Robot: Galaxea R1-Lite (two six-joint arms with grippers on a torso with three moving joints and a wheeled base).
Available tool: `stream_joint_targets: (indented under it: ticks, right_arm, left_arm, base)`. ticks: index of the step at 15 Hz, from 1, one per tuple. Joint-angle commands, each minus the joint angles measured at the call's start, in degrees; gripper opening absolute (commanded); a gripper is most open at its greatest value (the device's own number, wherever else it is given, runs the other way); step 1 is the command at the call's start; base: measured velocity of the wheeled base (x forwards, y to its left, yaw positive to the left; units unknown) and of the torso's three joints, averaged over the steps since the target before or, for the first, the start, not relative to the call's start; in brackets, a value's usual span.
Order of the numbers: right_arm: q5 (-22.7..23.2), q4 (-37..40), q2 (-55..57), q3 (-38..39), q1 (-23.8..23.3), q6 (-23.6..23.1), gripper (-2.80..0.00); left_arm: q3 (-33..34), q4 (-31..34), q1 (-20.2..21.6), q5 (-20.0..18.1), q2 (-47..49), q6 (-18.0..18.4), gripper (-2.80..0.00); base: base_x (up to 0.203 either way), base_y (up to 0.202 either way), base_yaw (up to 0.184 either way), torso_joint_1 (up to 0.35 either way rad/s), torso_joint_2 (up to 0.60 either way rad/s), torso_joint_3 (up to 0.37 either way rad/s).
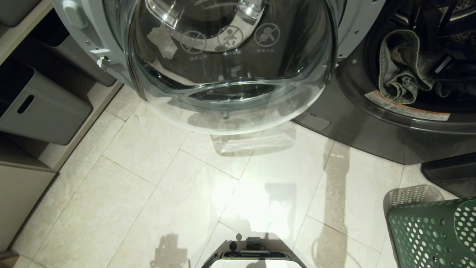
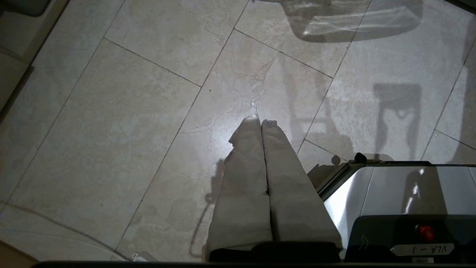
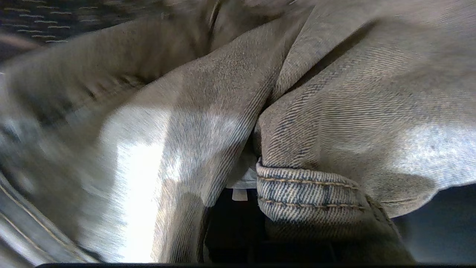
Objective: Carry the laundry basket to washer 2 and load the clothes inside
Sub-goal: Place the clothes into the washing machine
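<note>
- Jeans (image 1: 399, 70) hang over the lip of the washer (image 1: 372, 123) opening, partly inside the drum.
- Right gripper is closed, apparently pinching the denim that fills its wrist view.
- Left gripper (image 2: 260, 124) hangs parked, fingers together, pointing at the floor (image 2: 148, 111).
- Basket (image 1: 431, 232) stands near the washer.

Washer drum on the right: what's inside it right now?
In the washer drum, faded jeans hang bunched over the front lip. The right gripper's dark arm reaches in beside them; its wrist view is filled with denim. Whatever lies deeper behind the jeans is hidden.
</note>
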Motion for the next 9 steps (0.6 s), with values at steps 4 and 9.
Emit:
stream_joint_targets:
  ticks: [4,9]
  right_arm:
    - [-17.18,-0.09,0.32,-0.05,3.34,-8.1,-2.8]
    - [-24.84,1.05,-1.04,-0.06,8.72,-11.67,0.0]
  left_arm:
    - [0.09,0.0,0.01,-0.04,-0.1,0.02,-2.8]
    - [0.09,0.0,0.01,-0.04,-0.1,-0.02,-2.8]
  base:
    - [0.0,0.0,0.0,0.0,0.0,0.0]
    - [0.0,0.0,0.0,0.0,0.0,0.0]
